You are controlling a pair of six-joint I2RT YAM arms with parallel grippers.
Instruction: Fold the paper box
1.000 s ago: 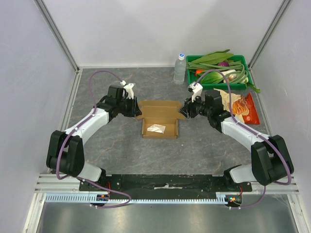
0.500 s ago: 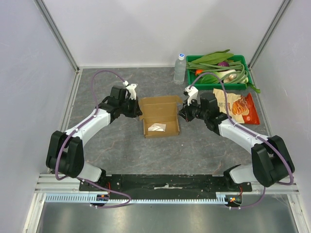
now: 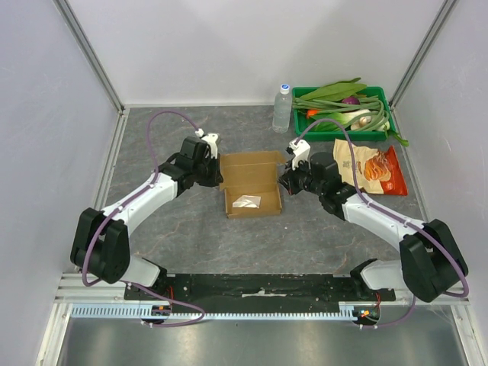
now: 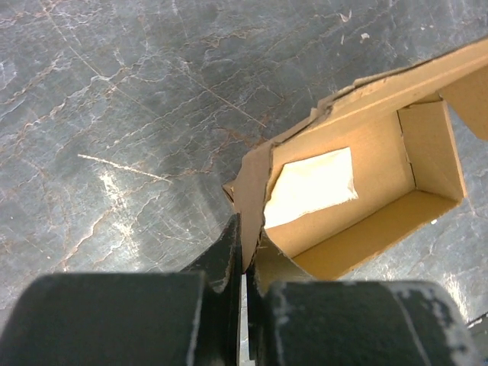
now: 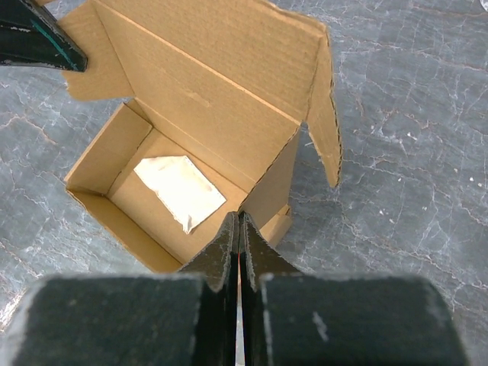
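— Where is the paper box (image 3: pixel 250 183)?
— Centre of the table (image 3: pixel 183 221), open-topped, between both pincers
— Their jaws?
— The left gripper (image 4: pixel 242 229) pinches its left flap; the right gripper (image 5: pixel 239 221) is pressed closed, tips at its right wall
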